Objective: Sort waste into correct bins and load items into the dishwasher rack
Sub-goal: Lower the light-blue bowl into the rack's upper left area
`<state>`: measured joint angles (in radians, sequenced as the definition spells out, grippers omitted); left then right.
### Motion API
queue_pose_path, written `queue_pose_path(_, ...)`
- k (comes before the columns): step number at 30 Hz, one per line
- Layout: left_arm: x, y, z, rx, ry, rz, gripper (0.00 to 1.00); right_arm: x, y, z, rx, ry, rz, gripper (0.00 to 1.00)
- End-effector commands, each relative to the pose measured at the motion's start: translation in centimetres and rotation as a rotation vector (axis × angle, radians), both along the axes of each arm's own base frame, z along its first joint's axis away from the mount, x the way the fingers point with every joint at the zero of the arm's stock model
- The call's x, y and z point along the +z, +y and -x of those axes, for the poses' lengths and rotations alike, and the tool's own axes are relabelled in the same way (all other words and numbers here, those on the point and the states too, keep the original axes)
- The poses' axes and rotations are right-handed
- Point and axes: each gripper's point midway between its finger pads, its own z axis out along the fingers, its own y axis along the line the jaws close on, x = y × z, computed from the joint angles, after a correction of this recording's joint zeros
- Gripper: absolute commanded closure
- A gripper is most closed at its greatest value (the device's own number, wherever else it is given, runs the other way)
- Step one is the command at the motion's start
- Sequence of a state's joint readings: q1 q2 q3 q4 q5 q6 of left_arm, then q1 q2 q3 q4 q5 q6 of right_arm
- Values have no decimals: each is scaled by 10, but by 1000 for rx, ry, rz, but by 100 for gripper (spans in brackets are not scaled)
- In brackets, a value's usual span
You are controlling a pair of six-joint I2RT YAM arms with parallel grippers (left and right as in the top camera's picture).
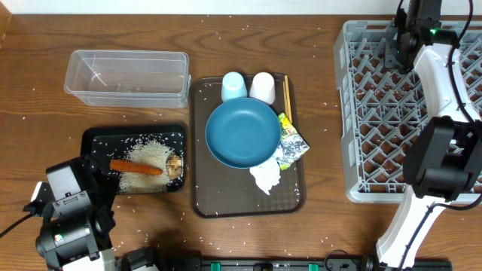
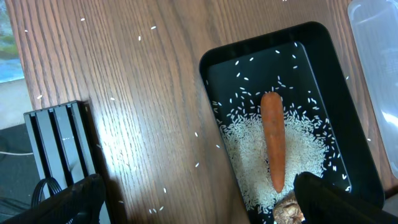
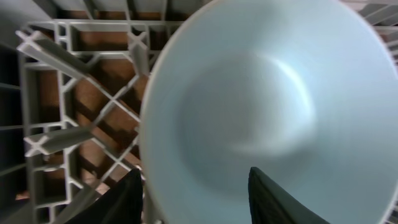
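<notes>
Right wrist view is filled almost wholly by the pale-blue bowl (image 3: 267, 93), its hollow turned toward the camera and the grey lattice of the dishwasher rack (image 3: 56, 81) behind it. The right gripper (image 3: 194, 177) straddles the bowl's rim at the bottom of the frame: one of its fingers (image 3: 118, 202) lies outside the wall and the other inside the hollow. The jaws stand about half apart, but I cannot tell whether they press on the wall or merely bracket it.

The bowl is round, so it has no long axis to line up with. What matters is that its wall runs straight between the two fingers, with the rack directly beyond.

Overhead, this takes place at the far corner of the rack, to the right of the brown serving tray (image 1: 202, 188). The right arm is clearly the nearer one.

The left gripper (image 2: 199, 205) is on the other side of that tray, by the near-left end of the black tray (image 2: 267, 37). It is spread wide with nothing in it. The carrot (image 2: 273, 143) lies lengthwise on rice just ahead of it.

Judging by this, the bowl's placement in the rack is the step in hand.
</notes>
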<state>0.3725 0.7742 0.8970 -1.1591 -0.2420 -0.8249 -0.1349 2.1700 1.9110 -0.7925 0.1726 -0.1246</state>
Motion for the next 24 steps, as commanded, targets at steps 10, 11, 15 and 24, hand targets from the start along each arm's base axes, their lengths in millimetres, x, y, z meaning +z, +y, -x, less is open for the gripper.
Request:
queue_pose_path(10,5,2,0,-2,-2,-15,2,6,1,1,-67,-36,-110,99)
queue_pose_path(11,5,2,0,-2,-2,-15,2,15,1,1,-85,-57,-119,99)
queue_pose_path(15,5,2,0,-2,-2,-15,2,63,15,3,-60,-161,-219,99)
queue_pose_path(24,5,2,0,-2,-2,-15,2,145,42,30,123,-310,-637,99)
